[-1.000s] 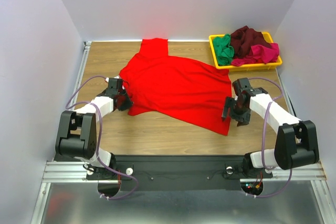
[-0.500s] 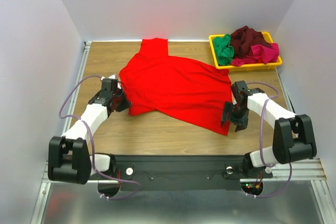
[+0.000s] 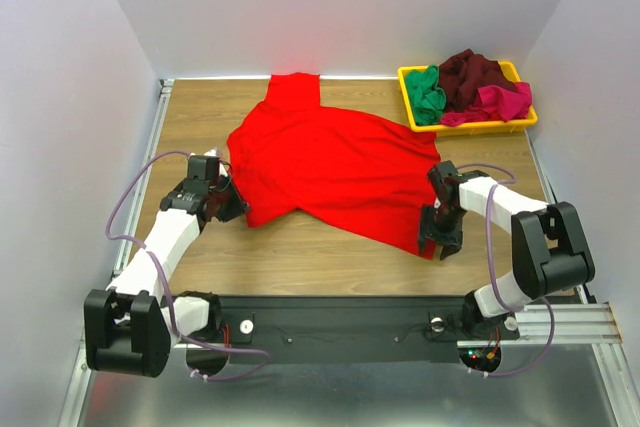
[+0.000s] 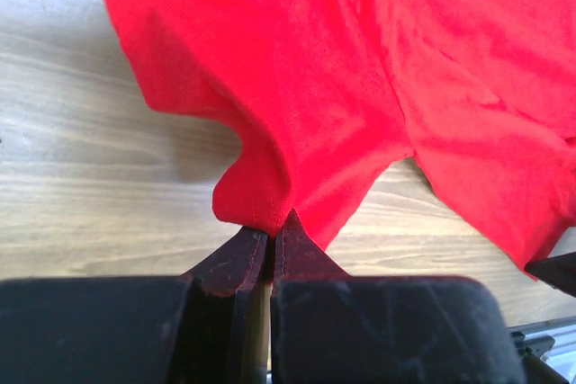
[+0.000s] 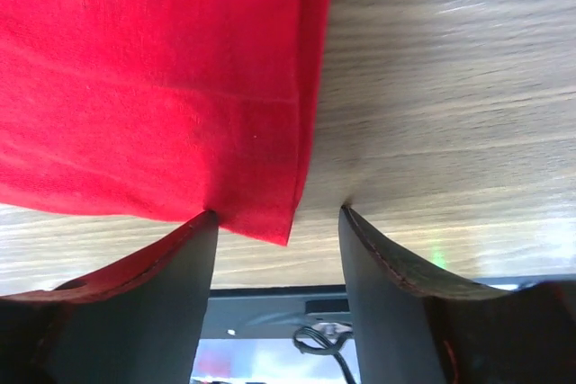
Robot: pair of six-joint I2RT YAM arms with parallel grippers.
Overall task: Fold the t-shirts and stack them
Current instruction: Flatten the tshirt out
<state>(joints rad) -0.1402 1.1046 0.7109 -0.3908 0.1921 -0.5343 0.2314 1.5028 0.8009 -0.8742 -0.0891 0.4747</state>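
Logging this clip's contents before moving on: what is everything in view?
table: 1, wood-grain, under everything
tray: 1, yellow, table's far right corner
red shirt: 1, bright red, spread across the table's middle
green shirt: 1, green, tray's left end
maroon shirt: 1, dark maroon, heaped in the tray's middle
pink shirt: 1, magenta, tray's near right
left gripper: 1, black, shut on the red shirt's left edge
right gripper: 1, black, open, straddling the red shirt's near right corner

Red shirt [image 3: 330, 162] is cut off in both wrist views; far right, the maroon shirt [image 3: 470, 72] buries part of the green shirt [image 3: 427, 95].
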